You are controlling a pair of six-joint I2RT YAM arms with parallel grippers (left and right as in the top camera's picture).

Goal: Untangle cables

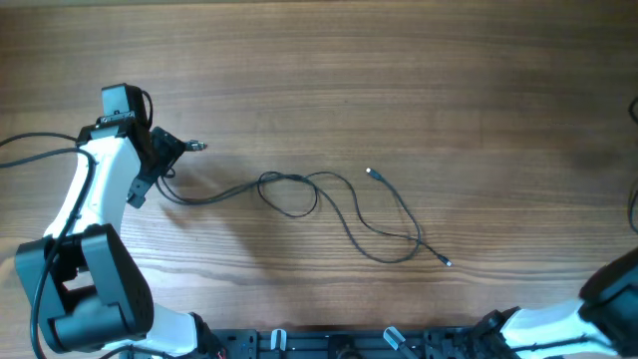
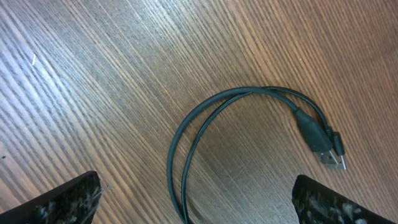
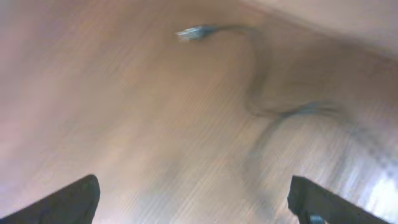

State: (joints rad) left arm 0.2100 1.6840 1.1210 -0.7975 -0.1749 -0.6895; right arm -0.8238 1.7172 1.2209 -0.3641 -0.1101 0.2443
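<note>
Cables (image 1: 299, 177): thin black cords, lying flat on the bench (image 1: 399, 70), spread from just beside the left arm (image 1: 100, 199) across the middle toward the near right.
Close view: two strands (image 2: 261, 90) bending together in one arc, ending in a flat plug (image 2: 320, 146) with a thinner plug just beside it.
Tangle: one small loop (image 1: 317, 194) left of the middle; one crossing (image 1: 414, 237) of several strands further right; upper and lower strand there too thin to tell apart.
Free ends: silvery tip (image 1: 371, 173) on the far side of the crossing; second tip (image 1: 446, 261) at the near right end.
Left jaws: fully open, low over the bench, holding nothing; both strands running on the wood between the tips, apparently untouched.
Right jaws: wide apart in a blurred wrist view, nothing between them; a plug (image 3: 189, 31) and its cord ahead, well apart from the tips.
Right arm (image 1: 608, 299): at the near right corner, away from the cords.
Handling, as a judgement: very light, limp, no stiffness; likely to slide on the smooth wood and to drag the neighbour strands along; easy to miss or to lose from wide jaws.
Where to hold, as a judgement: at a plug body or the cord just behind it, thicker and firmer than the cord; otherwise a single strand well away from the crossing.
Risk: taking two strands at once and pulling the loop tighter.
</note>
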